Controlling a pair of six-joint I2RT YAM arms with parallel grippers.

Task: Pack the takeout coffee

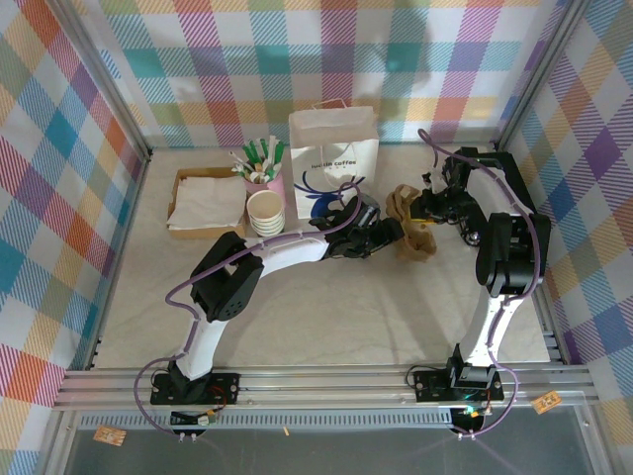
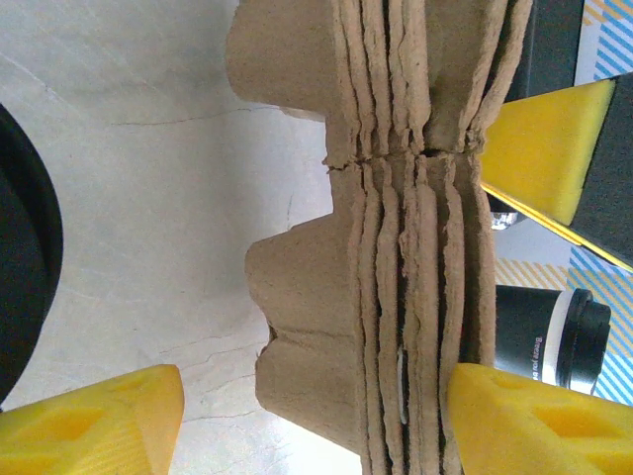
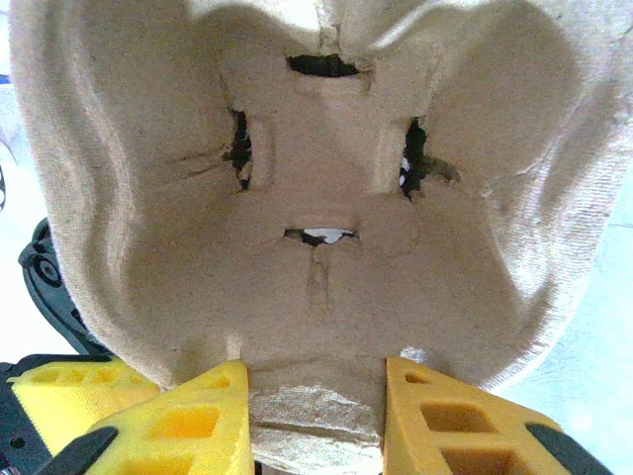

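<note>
The takeout coffee is hidden. A stack of brown pulp cup carriers (image 1: 412, 230) stands on edge right of the table's middle, between my two grippers. The right gripper (image 3: 316, 401) is part open around the rim of the carrier (image 3: 316, 178) facing it. From the left, the left gripper (image 2: 315, 421) is open and straddles the stack (image 2: 396, 198). Its right pad (image 2: 534, 421) touches the outermost carrier, while its left pad (image 2: 89, 421) stands well clear. In the top view the left gripper (image 1: 389, 231) and right gripper (image 1: 423, 212) meet at the stack.
A white paper bag (image 1: 333, 148) with a blue logo stands at the back. Left of it are a stack of paper cups (image 1: 265, 211), a pink holder of stirrers (image 1: 261, 166) and a box of napkins (image 1: 206, 201). A black curved shape (image 2: 20, 247) fills the left edge.
</note>
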